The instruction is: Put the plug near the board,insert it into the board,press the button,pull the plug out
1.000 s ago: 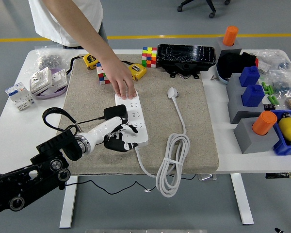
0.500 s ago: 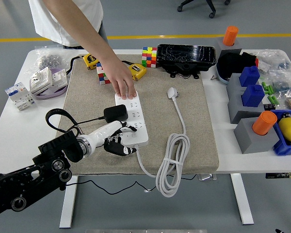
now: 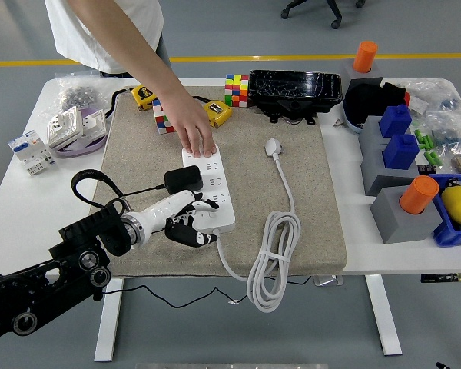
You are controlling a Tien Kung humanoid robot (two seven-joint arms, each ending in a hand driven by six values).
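Note:
A white power strip (image 3: 213, 190) lies on the beige mat (image 3: 315, 207). A black plug (image 3: 182, 178) sits on the strip's left side, its black cable looping off to the left. My left hand (image 3: 190, 224) is at the strip's near end, fingers curled, one white fingertip (image 3: 209, 205) resting on the strip, holding nothing. A person's hand (image 3: 194, 135) presses down on the strip's far end. My right hand is out of view.
The strip's own white cable lies coiled (image 3: 273, 257) at the mat's near edge, its white plug (image 3: 273, 146) further back. Colour cubes (image 3: 236, 89) and a black tray (image 3: 295, 90) stand behind. Grey and blue blocks (image 3: 392, 146) crowd the right; sockets (image 3: 75, 127) lie far left.
My left hand has drawn back slightly toward the near left and lowered at the strip's near end. The black plug and the person's hand have not moved.

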